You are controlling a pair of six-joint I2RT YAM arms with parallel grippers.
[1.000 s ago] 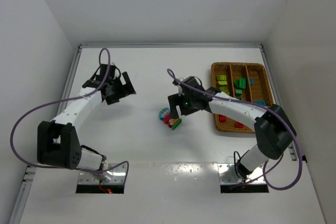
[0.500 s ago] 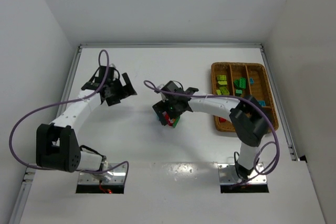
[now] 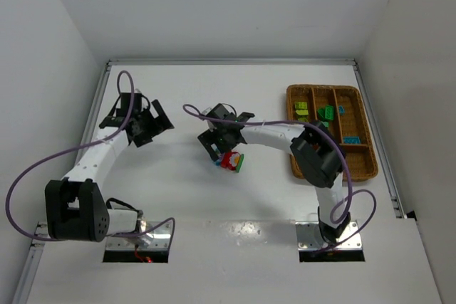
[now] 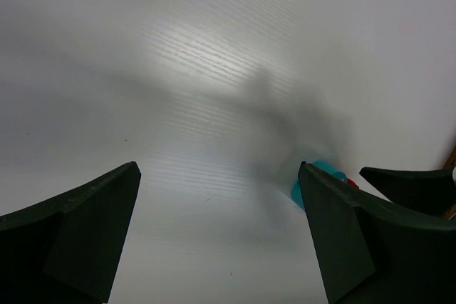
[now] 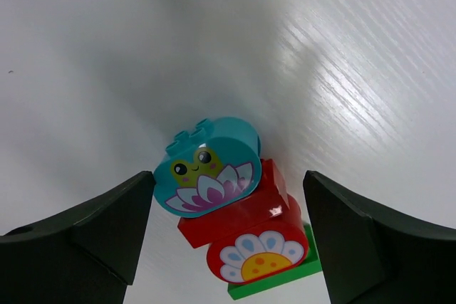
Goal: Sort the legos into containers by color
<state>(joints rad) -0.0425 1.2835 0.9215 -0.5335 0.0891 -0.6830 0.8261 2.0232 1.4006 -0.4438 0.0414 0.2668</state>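
A small cluster of legos (image 3: 230,161) lies mid-table. In the right wrist view it is a teal frog-print brick (image 5: 206,165), a red brick (image 5: 239,211), a red flower-print brick (image 5: 260,250) and a green brick (image 5: 278,284). My right gripper (image 3: 222,144) hangs open just above and behind the cluster, which sits between its fingers (image 5: 228,183) ungripped. My left gripper (image 3: 154,127) is open and empty over bare table at the left (image 4: 217,169). It sees the teal brick (image 4: 313,179) far off. The wicker tray (image 3: 360,115) at the right holds lime (image 3: 303,108), dark green (image 3: 326,113) and teal (image 3: 351,140) bricks.
The right arm's elbow (image 3: 315,156) lies over the tray's near-left corner and hides what is there. White walls close the table at the back and on both sides. The arm bases stand at the near edge.
My right gripper has swung left, from the right side of the cluster to above and behind it. My left gripper has drawn back a little to the left. The cluster has turned a little.
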